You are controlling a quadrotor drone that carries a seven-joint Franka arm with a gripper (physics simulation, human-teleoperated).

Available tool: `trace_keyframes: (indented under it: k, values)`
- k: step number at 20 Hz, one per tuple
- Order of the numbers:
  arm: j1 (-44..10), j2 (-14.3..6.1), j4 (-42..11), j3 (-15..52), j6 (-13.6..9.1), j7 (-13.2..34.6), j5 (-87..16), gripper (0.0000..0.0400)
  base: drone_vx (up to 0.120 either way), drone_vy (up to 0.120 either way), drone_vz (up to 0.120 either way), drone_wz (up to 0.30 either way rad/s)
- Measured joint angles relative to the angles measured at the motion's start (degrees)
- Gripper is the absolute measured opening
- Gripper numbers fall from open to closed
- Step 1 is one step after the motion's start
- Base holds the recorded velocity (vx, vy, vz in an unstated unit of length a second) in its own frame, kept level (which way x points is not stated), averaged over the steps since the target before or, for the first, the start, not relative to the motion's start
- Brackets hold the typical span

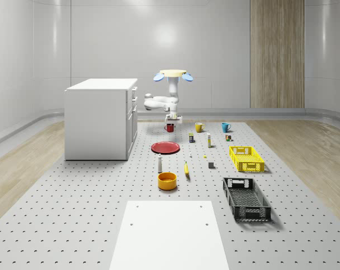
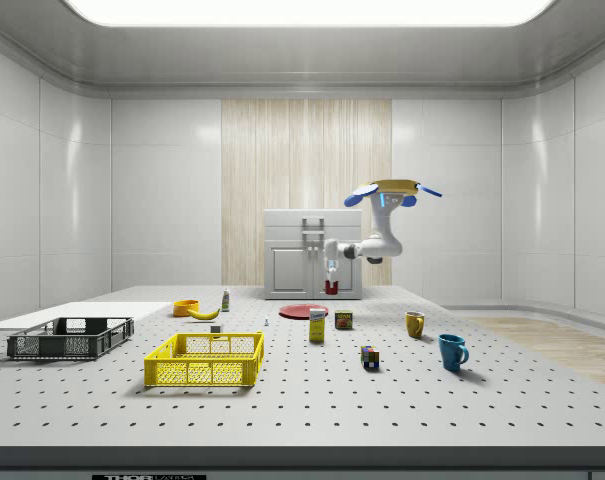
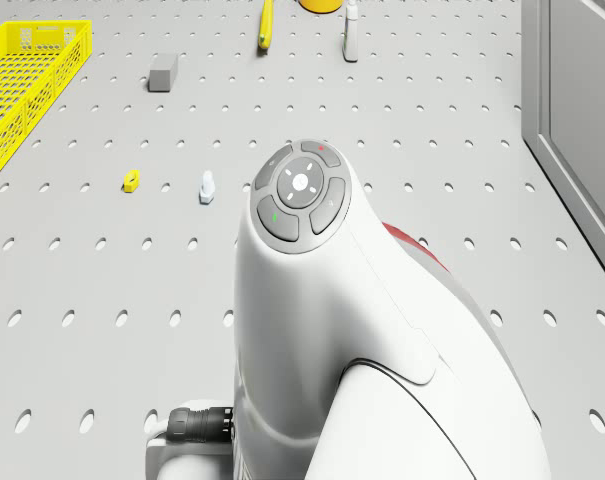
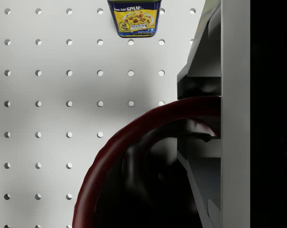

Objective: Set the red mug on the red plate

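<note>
The tool (image 1: 170,122) is clenched on the red mug (image 1: 170,127): in the wrist view one finger (image 4: 207,142) sits inside the glossy, dark-red rim (image 4: 134,128), gripping the wall. The mug hangs clear of the perforated floor (image 1: 91,214), as the side view suggests, near the white cabinet (image 1: 99,118) at the far end of the floor. The white arm (image 1: 158,103) bends down from the drone (image 1: 173,75), which hovers above and just behind the mug.

I judge the step in hand to be the carry: the mug is lifted but not yet over the red plate (image 1: 166,147), which lies flat and round on the floor, a little nearer the whole-scene camera. The next move calls for bringing the mug over the plate's middle, lowering it upright, then letting go.

Right of it in the whole-scene view stand a printed, glossy Spam tin (image 4: 133,18), a yellow mug (image 1: 199,127), a blue mug (image 1: 226,127) and a yellow lattice crate (image 1: 246,158).
</note>
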Motion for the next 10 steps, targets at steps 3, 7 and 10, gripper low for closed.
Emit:
trace_keyframes:
  k: [3,7,10]
  values:
    - [-0.03,-0.33,0.01,0.04,0.30,0.02,0.13,0.0100,0.120,0.000,0.000,0.000]
    - [-0.07,-0.73,0.01,0.10,0.68,0.06,0.28,0.0100,0.120,0.000,0.000,0.000]
    - [-0.09,-1.02,0.02,0.14,0.95,0.08,0.39,0.0100,0.120,0.000,0.000,0.000]
